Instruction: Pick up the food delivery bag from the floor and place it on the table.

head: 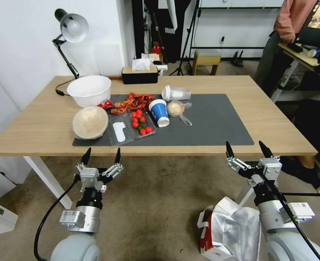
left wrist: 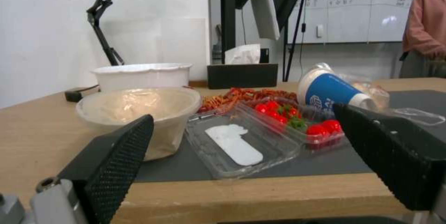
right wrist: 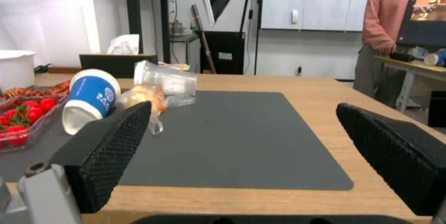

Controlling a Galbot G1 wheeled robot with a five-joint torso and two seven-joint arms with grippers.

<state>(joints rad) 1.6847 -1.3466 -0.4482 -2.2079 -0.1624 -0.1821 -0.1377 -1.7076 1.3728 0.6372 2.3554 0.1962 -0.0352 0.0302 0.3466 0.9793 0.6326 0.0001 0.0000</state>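
Both tools hung wide open and empty before the bench (head: 276,119), left tool (head: 101,156), right tool (head: 247,148). Bag (head: 232,228) sat on the carpet (head: 149,203) under the right arm, unlifted. Pickup hadn't begun, I'd say; next comes reaching down for the handles. Mat's (head: 218,123) right half looked free.

The mat (head: 210,123) lies on the table (head: 276,119). On the mat's left half lie a covered bowl (head: 90,122), a tray (head: 131,127) of tomatoes (head: 140,122) and a tipped cup (head: 159,112). Behind the mat's left end stands a bowl (head: 89,90), with a lamp (head: 68,34) behind it. The tissue box (head: 139,74) sits at the table's far edge. The bag (head: 230,230) stands on the floor (head: 149,203), before the table's right half. Both grippers, left (head: 101,156) and right (head: 247,149), hang before the table's near edge.
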